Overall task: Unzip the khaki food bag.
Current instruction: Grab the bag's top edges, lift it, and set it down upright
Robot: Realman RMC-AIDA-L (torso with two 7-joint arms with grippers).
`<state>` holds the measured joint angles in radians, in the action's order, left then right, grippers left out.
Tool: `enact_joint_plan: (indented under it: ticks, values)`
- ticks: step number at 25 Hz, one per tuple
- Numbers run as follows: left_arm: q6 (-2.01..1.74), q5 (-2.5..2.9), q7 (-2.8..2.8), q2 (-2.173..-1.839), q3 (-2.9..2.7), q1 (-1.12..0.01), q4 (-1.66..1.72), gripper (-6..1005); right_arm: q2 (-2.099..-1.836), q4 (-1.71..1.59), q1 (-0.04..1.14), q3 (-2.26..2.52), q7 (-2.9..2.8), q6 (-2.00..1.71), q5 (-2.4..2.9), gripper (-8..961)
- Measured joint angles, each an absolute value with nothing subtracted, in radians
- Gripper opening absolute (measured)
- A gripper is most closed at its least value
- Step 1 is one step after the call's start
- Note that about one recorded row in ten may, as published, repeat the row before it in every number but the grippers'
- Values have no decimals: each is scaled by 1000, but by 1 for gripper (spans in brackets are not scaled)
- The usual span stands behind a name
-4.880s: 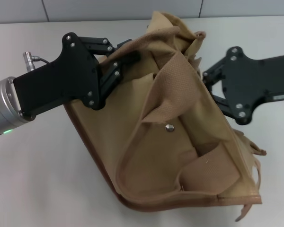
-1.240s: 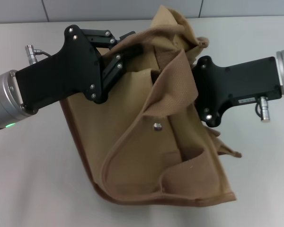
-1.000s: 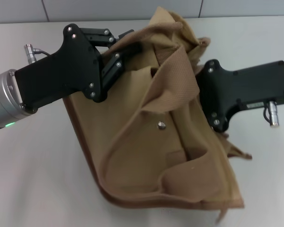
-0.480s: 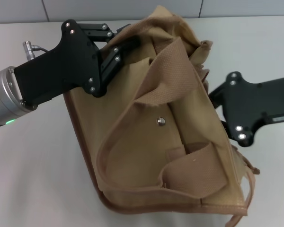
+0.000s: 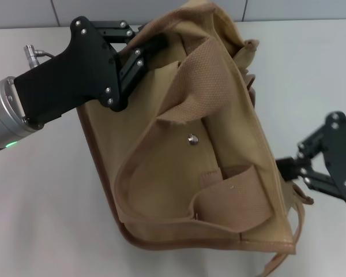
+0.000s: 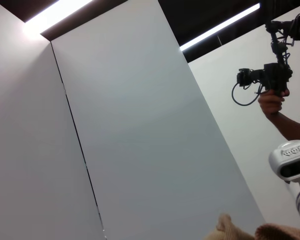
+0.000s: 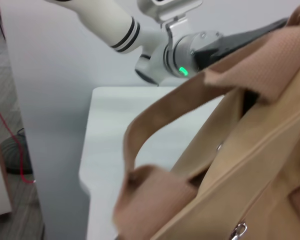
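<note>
The khaki food bag (image 5: 179, 173) lies tilted on the white table (image 5: 40, 219), front pocket and silver snap (image 5: 191, 138) facing up, with a wide webbing handle (image 5: 199, 75) arching over it. My left gripper (image 5: 155, 46) is shut on the bag's top rim at the far left corner and holds it up. My right gripper (image 5: 281, 165) is at the bag's right side, its fingertips pressed together against the fabric edge. In the right wrist view the bag (image 7: 260, 150) fills the right part of the frame and a metal zipper pull (image 7: 238, 230) shows on the zipper line.
The left arm (image 7: 190, 50) with its green light shows beyond the bag. The table edge (image 7: 90, 190) drops off to the floor. A person holding a camera rig (image 6: 270, 85) stands off to one side. Bare table lies on both sides of the bag.
My right gripper has moved away from the bag's upper right side, rightward and toward the near edge. The bag swung and settled. My left gripper kept its hold and rose slightly.
</note>
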<state>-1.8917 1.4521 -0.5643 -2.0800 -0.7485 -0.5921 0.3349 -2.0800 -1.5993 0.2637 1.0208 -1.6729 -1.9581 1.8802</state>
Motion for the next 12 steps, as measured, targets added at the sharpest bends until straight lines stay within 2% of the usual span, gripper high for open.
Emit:
enact_joint_plan:
  ticks: [12]
  values:
    - [-1885, 1440, -565, -2080, -749, -599, 331, 58, -2080, -1611, 249, 928, -1673, -2120, 1968, 80]
